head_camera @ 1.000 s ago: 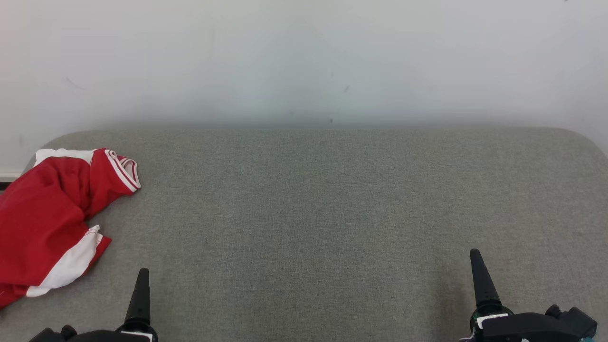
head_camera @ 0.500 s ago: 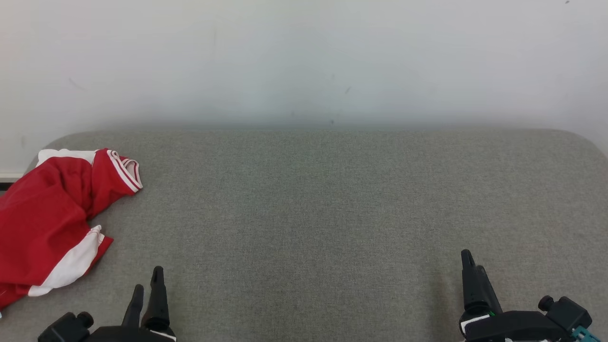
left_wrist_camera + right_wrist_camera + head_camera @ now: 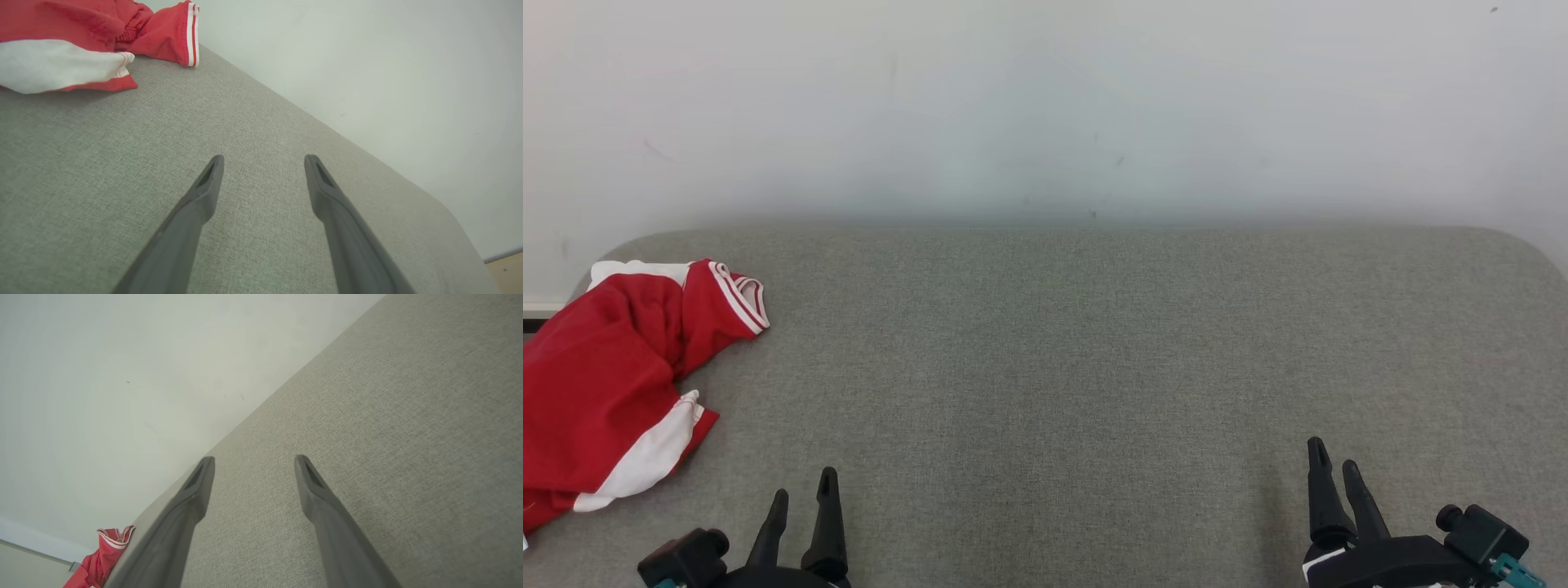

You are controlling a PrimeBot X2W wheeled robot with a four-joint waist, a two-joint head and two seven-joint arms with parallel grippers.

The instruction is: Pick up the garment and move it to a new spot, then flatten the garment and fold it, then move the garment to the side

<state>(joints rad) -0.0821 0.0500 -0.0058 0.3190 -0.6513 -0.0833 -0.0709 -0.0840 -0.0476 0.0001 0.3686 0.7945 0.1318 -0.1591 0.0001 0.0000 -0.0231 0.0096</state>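
**Red garment bunched at the far left, both grippers spread and empty**

At the left edge of the head view, the garment (image 3: 605, 384) lies crumpled on the grey fabric surface (image 3: 1054, 367). It is red with white panels, and a red-and-white striped cuff points toward the frame's middle. Part of it runs off the left border of the picture.

At the lower left of the frame, just right of the garment and apart from it, is the left gripper (image 3: 805, 482). Its two dark fingers point up the frame with a clear gap between them and nothing in that gap. In the left wrist view the same fingers (image 3: 192, 212) stand wide over bare grey cloth, with the garment in the upper left corner, well beyond their tips.

The middle of the surface runs back to a pale wall (image 3: 1045, 106).

At the lower right, the right gripper (image 3: 1331, 453) is likewise parted and holds nothing. The right wrist view shows its fingers apart above the fabric, with a scrap of red in the lower left corner.
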